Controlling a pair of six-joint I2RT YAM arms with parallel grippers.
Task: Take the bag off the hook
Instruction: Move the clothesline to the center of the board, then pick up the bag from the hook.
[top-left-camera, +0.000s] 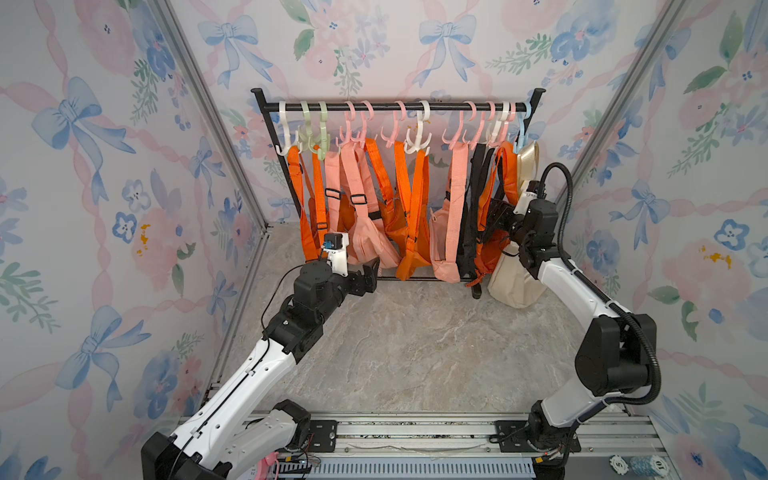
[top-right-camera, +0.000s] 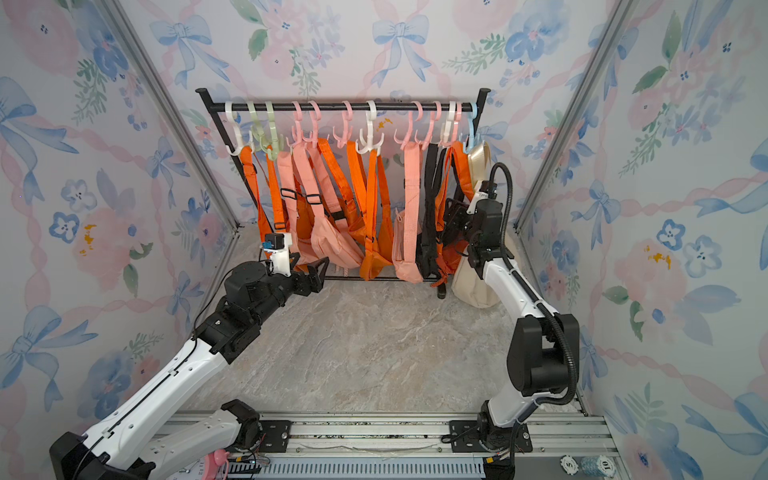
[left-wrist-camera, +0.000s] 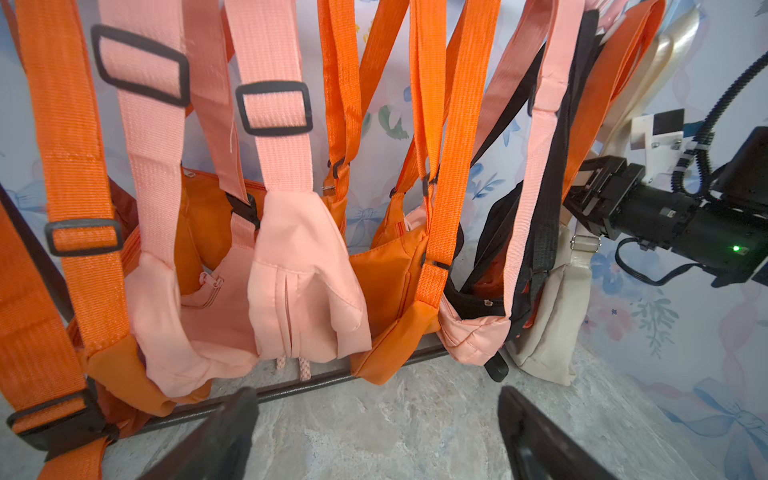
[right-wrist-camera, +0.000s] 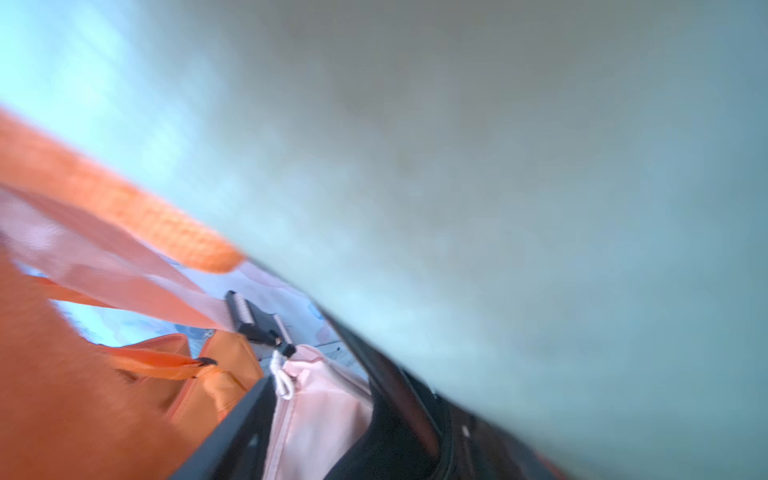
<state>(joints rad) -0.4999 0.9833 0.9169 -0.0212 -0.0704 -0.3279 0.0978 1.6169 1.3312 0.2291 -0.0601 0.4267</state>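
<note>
Left tool (top-left-camera: 371, 272), jaws wide, over open floor (top-left-camera: 415, 345) beside rack bar (left-wrist-camera: 324, 379).

This is a staged robot test cell dressed as a closet corner. Floral, bow-patterned wall panels (top-left-camera: 104, 166) sit in aluminium frame posts (top-left-camera: 216, 120) above a marble-look floor (top-left-camera: 415, 345). A black garment rack (top-left-camera: 444, 107) with plastic hooks (top-left-camera: 417, 139) stands far, and a metal mounting rail (top-left-camera: 415, 434) runs along the near edge.

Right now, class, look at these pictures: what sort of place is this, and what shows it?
Probably a robot test booth dressed as a closet: a left arm and right arm on a metal rail, a rack of bags on hooks, flowered wallpaper.
</note>
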